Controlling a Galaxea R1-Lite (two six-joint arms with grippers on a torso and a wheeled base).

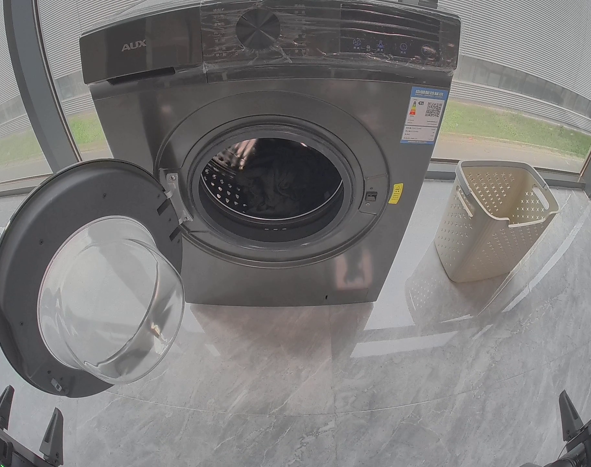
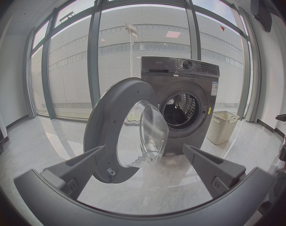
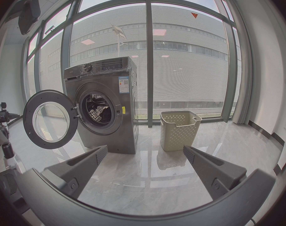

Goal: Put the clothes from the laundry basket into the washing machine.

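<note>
Left wrist view: the left gripper [image 2: 143,148] has its 2 dark fingers [image 2: 83,160] spread apart, grasping nothing; the right gripper [image 3: 144,148] is likewise released and empty. Head view: both grippers sit in the 2 bottom corners of the frame, well apart from the grey front-loading washing machine [image 1: 276,98] at centre. Its round glass-bowled door [image 1: 81,280] hangs swung wide at lower left. Dark crumpled clothes [image 1: 276,179] lie inside the perforated steel drum [image 1: 221,186]. The cream perforated plastic laundry basket [image 1: 470,248], at right beside the machine, shows no garment. Loading therefore appears complete; only shutting the door may remain.
</note>
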